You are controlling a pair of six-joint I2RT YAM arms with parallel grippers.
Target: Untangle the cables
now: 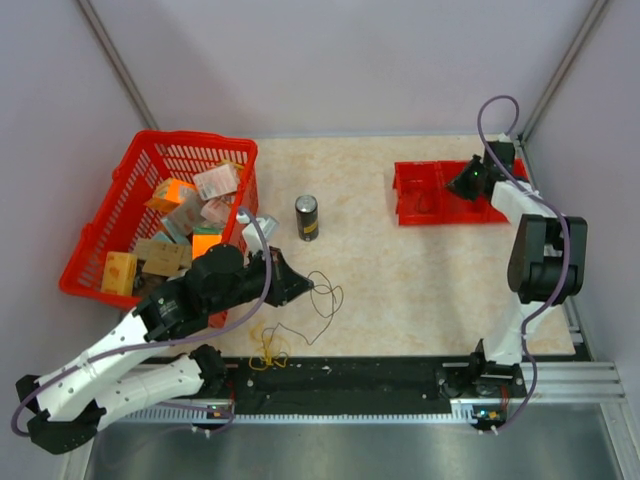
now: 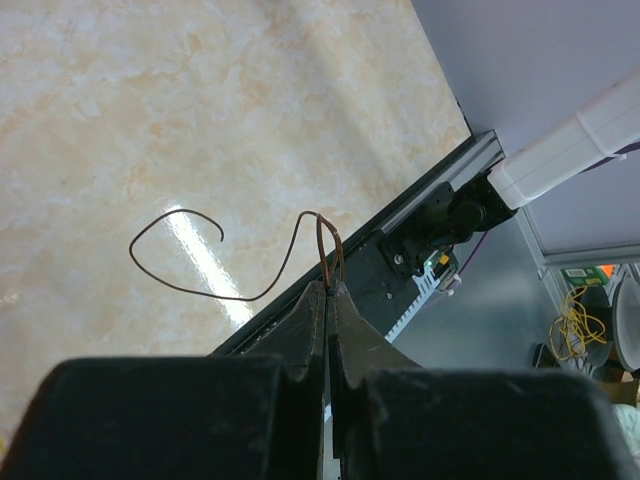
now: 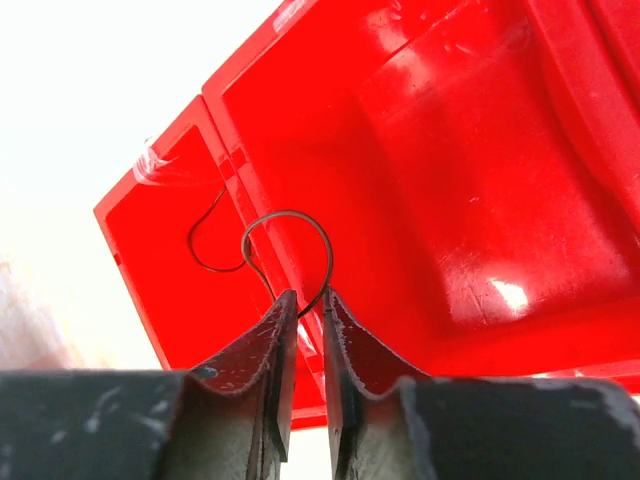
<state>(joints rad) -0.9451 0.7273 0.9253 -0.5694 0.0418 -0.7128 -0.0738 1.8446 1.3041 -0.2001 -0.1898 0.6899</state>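
Pinching dark wire (image 2: 240, 298), left claw (image 2: 327, 286); wrist view alone shows right claw (image 3: 310, 296) closing on wire loop (image 3: 290, 212).

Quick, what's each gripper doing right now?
Left gripper: shut on a thin dark wire.
Right gripper: barely apart around a second dark wire over the red bin; hold cannot be told.
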